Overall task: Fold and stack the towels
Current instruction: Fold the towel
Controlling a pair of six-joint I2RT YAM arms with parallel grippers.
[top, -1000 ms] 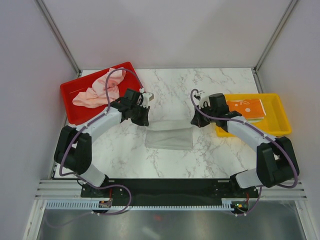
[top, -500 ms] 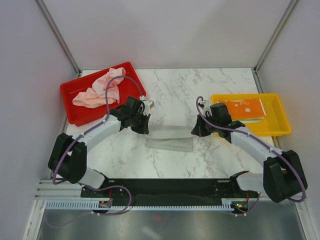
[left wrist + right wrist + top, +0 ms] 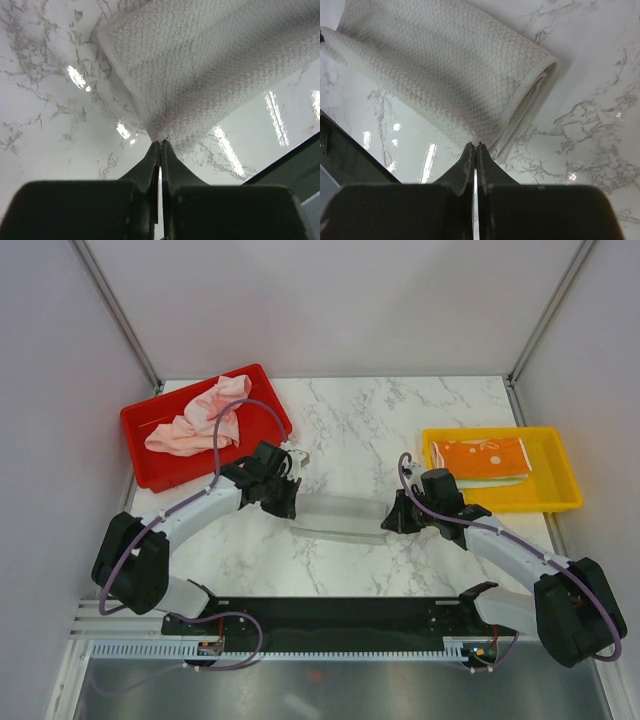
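Observation:
A grey-white towel (image 3: 340, 516) lies folded over on the marble table (image 3: 360, 420) between my two arms. My left gripper (image 3: 290, 506) is shut on the grey-white towel (image 3: 200, 70) at its left end, the cloth pinched at the fingertips. At the right end, my right gripper (image 3: 392, 522) is shut on the same grey-white towel (image 3: 445, 75), whose folded layers show there. A pink towel (image 3: 195, 420) lies crumpled in the red tray (image 3: 145, 465). A folded orange-print towel (image 3: 480, 456) rests in the yellow tray (image 3: 560, 495).
The red tray stands at the back left and the yellow tray at the right. The black base plate (image 3: 340, 615) runs along the table's near edge, in front of the towel. Grey walls close in both sides.
Both grippers have moved toward the near edge, drawing the held edge of the grey-white towel over itself. The towel now looks narrower front to back.

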